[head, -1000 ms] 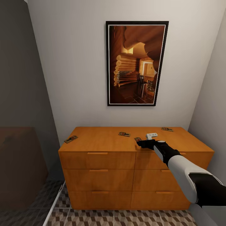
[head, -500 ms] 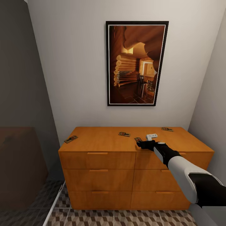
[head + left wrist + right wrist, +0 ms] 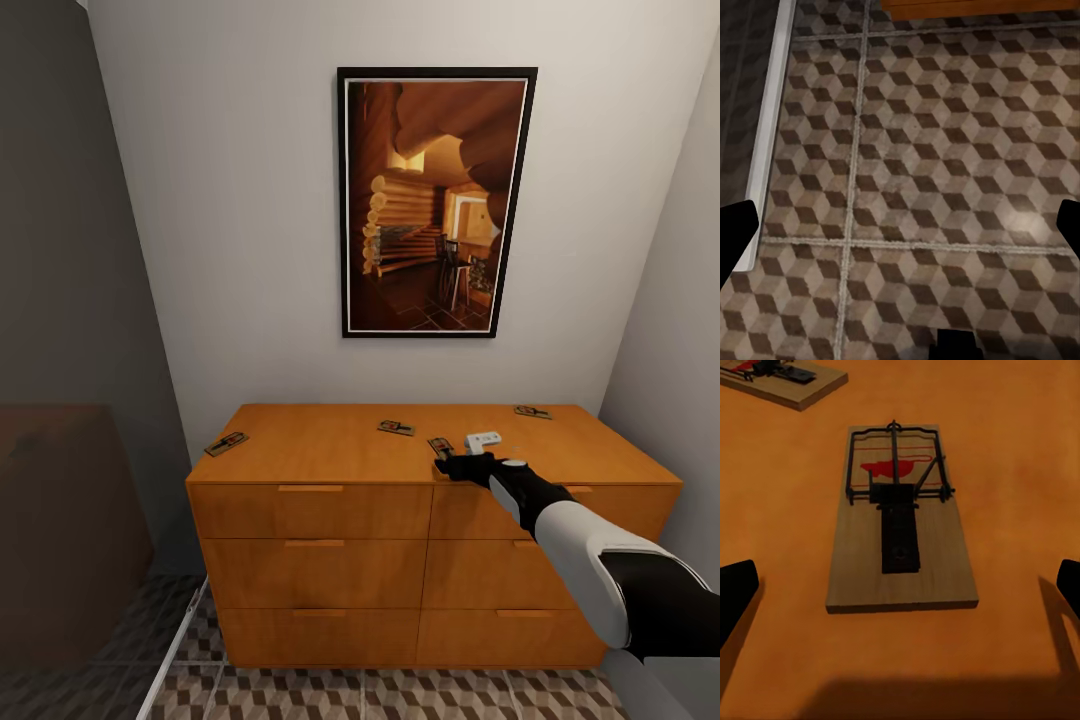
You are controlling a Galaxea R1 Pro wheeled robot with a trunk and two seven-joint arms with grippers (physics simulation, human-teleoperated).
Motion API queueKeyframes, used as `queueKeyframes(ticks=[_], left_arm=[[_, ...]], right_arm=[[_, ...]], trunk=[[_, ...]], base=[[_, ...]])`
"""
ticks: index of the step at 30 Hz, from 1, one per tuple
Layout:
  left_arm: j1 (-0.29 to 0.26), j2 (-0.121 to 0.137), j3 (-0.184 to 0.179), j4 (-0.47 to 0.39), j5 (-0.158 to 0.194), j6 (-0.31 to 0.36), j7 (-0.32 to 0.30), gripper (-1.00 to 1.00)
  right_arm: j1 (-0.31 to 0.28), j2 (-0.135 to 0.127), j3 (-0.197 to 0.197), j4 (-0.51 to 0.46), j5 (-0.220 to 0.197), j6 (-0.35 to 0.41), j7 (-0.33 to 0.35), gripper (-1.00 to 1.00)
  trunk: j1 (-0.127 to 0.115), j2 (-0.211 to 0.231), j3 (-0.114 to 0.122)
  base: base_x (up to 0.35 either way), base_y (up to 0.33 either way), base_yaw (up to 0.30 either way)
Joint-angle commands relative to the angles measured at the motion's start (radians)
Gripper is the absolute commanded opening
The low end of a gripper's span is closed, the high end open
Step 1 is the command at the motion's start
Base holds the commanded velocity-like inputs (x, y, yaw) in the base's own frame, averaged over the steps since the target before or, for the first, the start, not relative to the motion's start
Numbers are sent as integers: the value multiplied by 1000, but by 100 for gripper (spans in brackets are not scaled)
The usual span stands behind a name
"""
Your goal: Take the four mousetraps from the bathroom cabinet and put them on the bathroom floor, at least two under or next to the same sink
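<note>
Several mousetraps lie on the flat top of the orange-brown cabinet [image 3: 330, 450]: one at its left edge [image 3: 227, 443], one mid-back [image 3: 396, 428], one near the front [image 3: 440, 446] and one at the back right [image 3: 532, 411]. My right gripper [image 3: 446, 464] hovers low just in front of the front trap. In the right wrist view that trap [image 3: 900, 521] lies centred ahead of the open right gripper [image 3: 902, 589], with its fingertips [image 3: 736, 594] wide on either side and not touching it. A second trap [image 3: 781, 379] lies beyond. My left gripper [image 3: 900, 225] hangs open over the cube-patterned bathroom floor [image 3: 937, 150].
A small white part of my right arm shows just right of the front trap. A framed picture [image 3: 436, 202] hangs on the wall above. A white threshold strip [image 3: 769, 127] separates the tiles from a dark floor. Walls close in on both sides.
My right gripper has slid slightly left and lower, closer to the front mousetrap. The traps have not moved.
</note>
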Motion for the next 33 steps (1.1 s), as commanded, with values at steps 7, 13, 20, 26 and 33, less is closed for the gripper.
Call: queueKeyframes(ticks=[7,13,20,26,33], left_arm=[[-1,0,-1,1,0,-3,4,100],[-1,-1,-1,3,0,-3,4,100],[-1,-1,0,6,0,-3,4,100],[-1,-1,0,6,0,-3,4,100],[-1,-1,0,7,0,-3,4,100]], right_arm=[[0,0,-1,1,9,2,4,100],[0,0,-1,2,9,2,4,100],[0,0,-1,2,9,2,4,100],[0,0,-1,2,9,2,4,100],[0,0,-1,2,9,2,4,100]], trunk=[[0,-1,-1],[0,-1,-1],[0,-1,-1],[0,-1,-1],[0,-1,-1]], base=[[0,0,0],[0,0,0],[0,0,0],[83,0,0],[28,0,0]])
